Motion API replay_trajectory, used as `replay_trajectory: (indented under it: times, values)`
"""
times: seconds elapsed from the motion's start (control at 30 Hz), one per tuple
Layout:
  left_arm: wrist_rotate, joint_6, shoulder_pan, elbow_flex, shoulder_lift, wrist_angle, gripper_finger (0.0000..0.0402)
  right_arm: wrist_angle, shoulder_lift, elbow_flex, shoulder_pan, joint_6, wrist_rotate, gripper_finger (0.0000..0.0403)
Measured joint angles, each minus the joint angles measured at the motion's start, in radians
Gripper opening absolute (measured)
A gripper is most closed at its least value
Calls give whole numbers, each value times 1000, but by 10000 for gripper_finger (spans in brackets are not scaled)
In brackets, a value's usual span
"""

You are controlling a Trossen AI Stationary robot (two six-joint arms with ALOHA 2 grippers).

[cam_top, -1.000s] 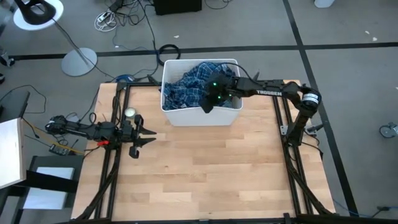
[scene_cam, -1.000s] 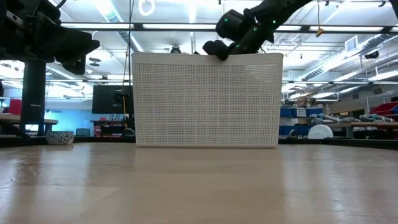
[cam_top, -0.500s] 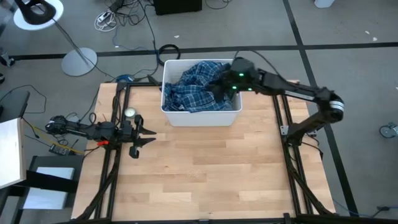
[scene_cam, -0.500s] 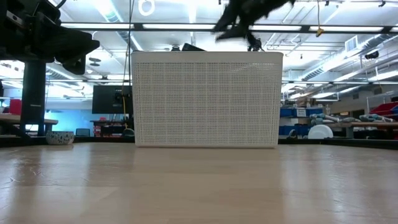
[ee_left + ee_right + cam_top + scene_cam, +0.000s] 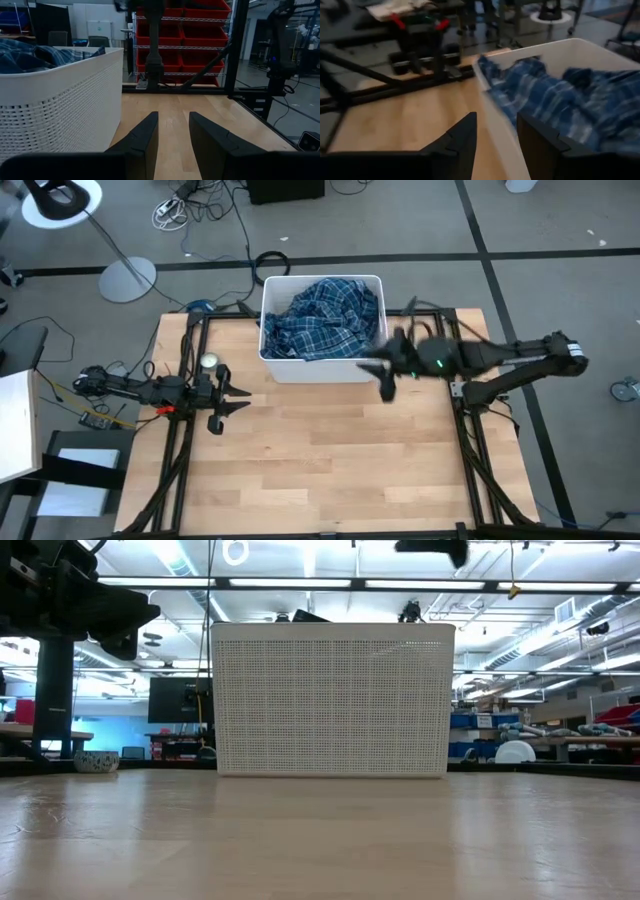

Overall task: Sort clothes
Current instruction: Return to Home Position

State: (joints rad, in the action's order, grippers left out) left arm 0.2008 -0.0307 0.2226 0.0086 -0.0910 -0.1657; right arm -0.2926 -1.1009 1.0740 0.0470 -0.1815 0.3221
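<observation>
Soft, light plaid shirt (image 5: 322, 318) suits a pinch on a raised fold. The right gripper (image 5: 381, 374) at 4 o'clock of the bin (image 5: 320, 368) and the left gripper (image 5: 228, 402) at 8 both hang spread, empty.

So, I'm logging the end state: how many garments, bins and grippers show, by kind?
Garments in view: 1, the plaid shirt; anything beneath is hidden
White bin: 1
Grippers: 2, left gripper and right gripper, both open
Total: 4

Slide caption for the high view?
Plaid shirt in white bin; right gripper open by its corner, left gripper open at left table edge.
</observation>
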Motion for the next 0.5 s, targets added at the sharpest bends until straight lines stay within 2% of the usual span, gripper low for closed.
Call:
replay_trajectory:
  times: [0.17, 0.33, 0.4, 0.5]
  values:
    - [0, 0, 0, 0, 0, 1, 115, 204, 142, -292, 123, -42, 53, 141]
    - [0, 0, 0, 0, 0, 0, 115, 405, 256, -547, 151, -54, 50, 142]
    - [0, 0, 0, 0, 0, 0, 115, 446, 299, -621, 123, -57, 8, 142]
    - [0, 0, 0, 0, 0, 0, 115, 509, 370, -703, 58, -65, -114, 142]
